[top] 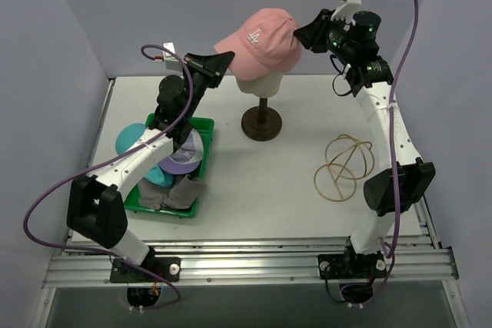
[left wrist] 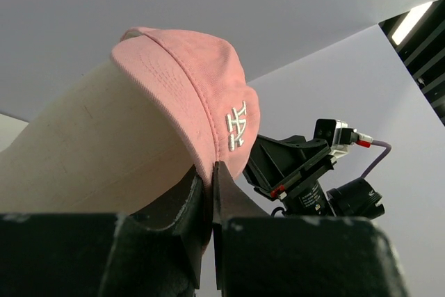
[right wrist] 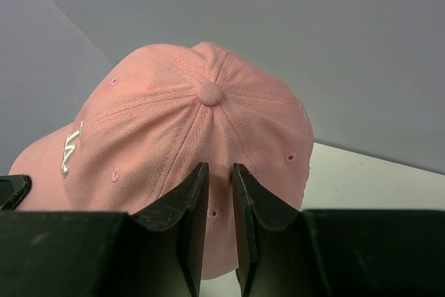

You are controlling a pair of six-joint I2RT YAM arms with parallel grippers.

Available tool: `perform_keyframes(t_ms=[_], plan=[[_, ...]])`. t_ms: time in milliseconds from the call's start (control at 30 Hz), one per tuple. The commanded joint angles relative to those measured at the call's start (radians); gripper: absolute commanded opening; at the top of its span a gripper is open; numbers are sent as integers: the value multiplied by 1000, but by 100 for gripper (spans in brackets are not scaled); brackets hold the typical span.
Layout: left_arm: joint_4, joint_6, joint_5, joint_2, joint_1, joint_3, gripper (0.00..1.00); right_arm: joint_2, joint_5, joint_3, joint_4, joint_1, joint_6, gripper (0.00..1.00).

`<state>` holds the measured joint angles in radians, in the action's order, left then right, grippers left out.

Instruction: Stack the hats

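A pink cap (top: 261, 40) with a white logo sits on the cream mannequin head (top: 260, 82). My left gripper (top: 228, 57) is shut on the tip of the brim, and the left wrist view shows the pink cap's brim (left wrist: 201, 88) pinched at the left gripper (left wrist: 213, 166). My right gripper (top: 298, 34) is at the back of the crown. In the right wrist view the right gripper (right wrist: 220, 168) has nearly closed jaws at the pink cap (right wrist: 174, 137), not yet gripping it. A lavender cap (top: 184, 160), a teal bucket hat (top: 131, 137) and a grey bucket hat (top: 175, 193) lie in the tray.
The green tray (top: 207, 122) sits at the left under my left arm. The mannequin's dark round stand (top: 261, 122) is at the table's centre back. A gold wire frame (top: 344, 165) lies to the right near my right arm.
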<state>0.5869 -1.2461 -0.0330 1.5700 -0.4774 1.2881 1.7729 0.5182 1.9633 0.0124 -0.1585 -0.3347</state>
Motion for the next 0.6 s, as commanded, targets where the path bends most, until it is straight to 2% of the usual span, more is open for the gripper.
perform_keyframes(t_ms=[0, 133, 567], plan=[[2, 2, -68, -13, 3, -12, 2, 5, 46, 5, 70, -9, -13, 17], [-13, -26, -91, -24, 2, -42, 2, 5, 54, -9, 81, -7, -26, 18], [-116, -122, -156, -41, -4, -36, 2, -73, -3, -29, 93, -7, -26, 39]])
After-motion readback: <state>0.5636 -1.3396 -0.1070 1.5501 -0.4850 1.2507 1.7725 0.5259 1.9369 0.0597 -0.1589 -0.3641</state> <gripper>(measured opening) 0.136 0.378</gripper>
